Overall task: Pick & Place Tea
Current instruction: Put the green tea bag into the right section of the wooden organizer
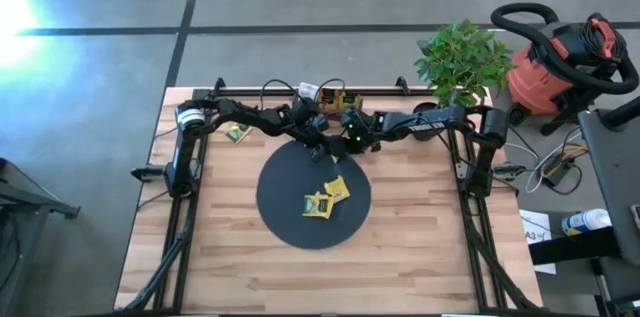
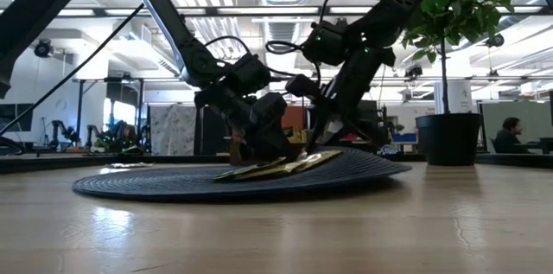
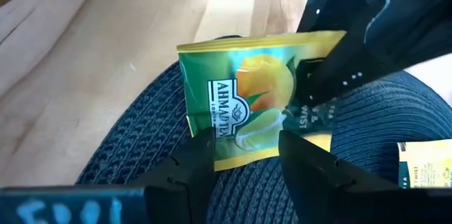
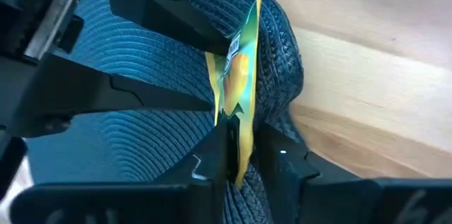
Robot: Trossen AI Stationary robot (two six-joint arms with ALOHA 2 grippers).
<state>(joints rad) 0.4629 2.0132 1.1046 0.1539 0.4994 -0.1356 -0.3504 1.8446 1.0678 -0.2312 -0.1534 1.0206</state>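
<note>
Nearest the front edge of the pale wooden-plank counter (image 1: 420, 247), bare boards only. Farther in, a round black woven disc mat (image 1: 290, 217) lying flat, with two yellow tea-bag packets (image 1: 327, 197) resting side by side on its middle. At the disc's far rim, both dark arms meeting over one spot. Right pincer (image 4: 236, 155) pinching a green-and-yellow square tea-bag packet with a printed fruit label (image 3: 244, 97) by one edge, packet held upright on edge above the woven rim, fingers pressed against both faces. Left pincer (image 3: 247, 160) partly open, its two fingers either side of the same packet's other edge, just beside it; contact not clear. Beyond and to the left, another small yellow-green packet (image 1: 237, 134) lying alone on the boards near the left arm. Farther back, a brown wooden compartment tray (image 1: 335, 97) at the counter's far edge. To the right of that, a green potted plant (image 1: 462, 57) on the counter and an orange shop vacuum (image 1: 560, 62) on the grey floor.
</note>
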